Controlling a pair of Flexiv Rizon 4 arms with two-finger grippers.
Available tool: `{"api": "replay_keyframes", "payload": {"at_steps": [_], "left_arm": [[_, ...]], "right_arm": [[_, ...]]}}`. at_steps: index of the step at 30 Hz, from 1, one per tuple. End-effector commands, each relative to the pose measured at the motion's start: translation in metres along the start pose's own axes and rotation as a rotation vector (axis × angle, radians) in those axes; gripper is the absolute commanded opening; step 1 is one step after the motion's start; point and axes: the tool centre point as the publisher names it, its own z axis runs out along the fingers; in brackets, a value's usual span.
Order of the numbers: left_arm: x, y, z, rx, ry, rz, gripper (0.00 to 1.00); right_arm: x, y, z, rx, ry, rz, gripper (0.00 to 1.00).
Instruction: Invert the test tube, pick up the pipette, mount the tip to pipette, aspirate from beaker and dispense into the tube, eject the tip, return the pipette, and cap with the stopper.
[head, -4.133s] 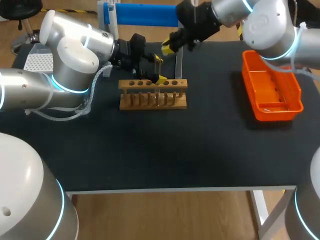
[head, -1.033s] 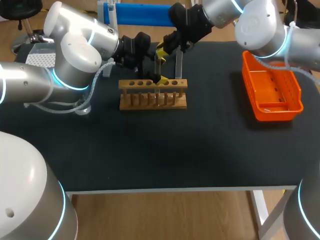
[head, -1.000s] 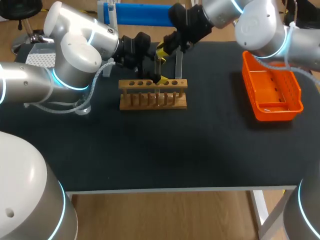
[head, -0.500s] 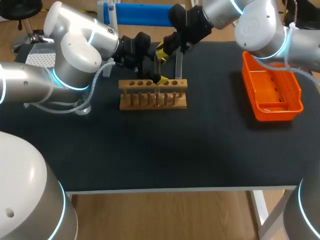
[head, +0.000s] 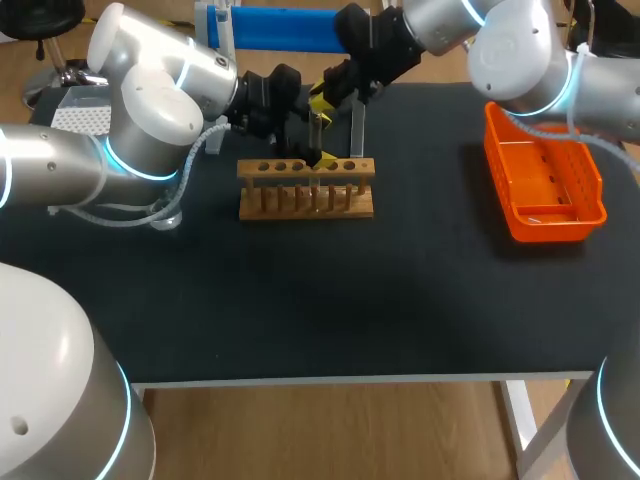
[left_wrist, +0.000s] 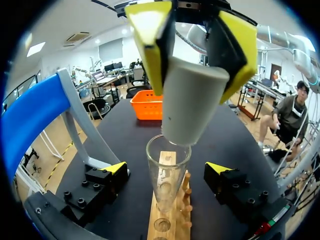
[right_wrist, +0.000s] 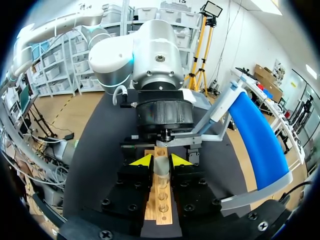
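The stopper (left_wrist: 192, 100), clamped at its wide end in the right gripper (right_wrist: 160, 160), hangs just above the test tube (left_wrist: 167, 172) standing in the rack (head: 305, 190), the left gripper (left_wrist: 168, 168) apart either side of the tube; thin glass likely fragile and slick, stopper light: press gently

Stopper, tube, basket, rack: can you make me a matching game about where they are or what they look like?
Things:
1. stopper
2. tube
3. basket
4. rack

Clues:
A. orange, on the table's right side
B. standing in the rack, between the fingers of the open left gripper
C. wooden, with a row of holes
D. held in the right gripper, over the tube

Pairs: 1-D, 2-B, 3-A, 4-C
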Motion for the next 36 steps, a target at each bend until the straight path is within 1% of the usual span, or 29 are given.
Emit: {"api": "replay_keyframes", "payload": {"at_steps": [1, 22, 36], "left_arm": [[-0.0003, -0.0003, 0.0001, -0.002, 0.001, -0.001, 1.0], [-0.0003, -0.0003, 0.0001, -0.002, 0.001, -0.001, 1.0], [-0.0003, -0.0003, 0.0001, -0.002, 0.001, -0.001, 1.0]], "right_arm": [[0.0004, 0.0011, 0.0027, 0.002, 0.002, 0.001, 0.0], [0.0009, -0.006, 0.0123, 0.013, 0.013, 0.013, 0.0], [-0.0038, -0.0019, 0.0064, 0.005, -0.002, 0.007, 0.0]]}}
